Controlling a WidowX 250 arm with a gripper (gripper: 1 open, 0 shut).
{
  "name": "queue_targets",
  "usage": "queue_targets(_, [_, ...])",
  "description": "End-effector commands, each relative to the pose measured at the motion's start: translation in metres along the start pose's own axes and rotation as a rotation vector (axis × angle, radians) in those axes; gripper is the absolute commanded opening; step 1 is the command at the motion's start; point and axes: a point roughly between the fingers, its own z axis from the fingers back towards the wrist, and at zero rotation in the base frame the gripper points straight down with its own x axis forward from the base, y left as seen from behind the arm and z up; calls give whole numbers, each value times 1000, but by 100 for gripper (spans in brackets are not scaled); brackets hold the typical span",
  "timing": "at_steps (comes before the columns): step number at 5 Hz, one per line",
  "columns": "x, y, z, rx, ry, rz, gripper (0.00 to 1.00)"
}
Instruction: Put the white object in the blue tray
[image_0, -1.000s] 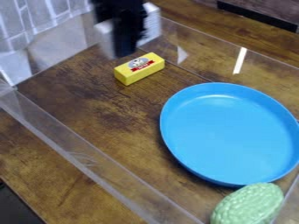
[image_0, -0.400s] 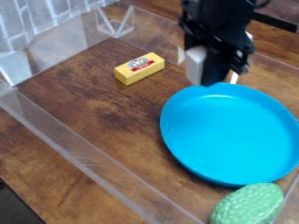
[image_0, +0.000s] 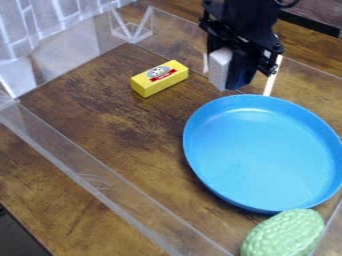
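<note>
My black gripper (image_0: 235, 74) points down over the back of the table, just beyond the far rim of the blue tray (image_0: 267, 155). It is shut on the white object (image_0: 218, 62), a small pale speckled block that shows at the left side of the dark fingers (image_0: 242, 72). The block hangs in the air above the wood, close to the tray's far left edge. Nothing lies inside the round, bright blue tray.
A yellow block with a label (image_0: 160, 77) lies on the wooden table left of the gripper. A green bumpy oval (image_0: 285, 235) sits at the front right by the tray's rim. Low clear plastic walls (image_0: 94, 180) fence the work area.
The gripper has carried the white block from the back left, past the yellow block, to the right toward the tray's far rim. It stays shut throughout.
</note>
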Motion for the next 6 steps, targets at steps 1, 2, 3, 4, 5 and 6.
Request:
queue_targets(1, [12, 19, 15, 25, -69, 61, 0])
queue_targets(2, [15, 27, 12, 40, -68, 93, 0])
queue_targets(3, [14, 30, 12, 52, -75, 110, 0])
queue_targets(4, [17, 32, 9, 61, -80, 123, 0])
queue_targets(5, [21, 35, 5, 70, -86, 134, 0])
queue_targets(6, [20, 37, 5, 80, -92, 147, 0])
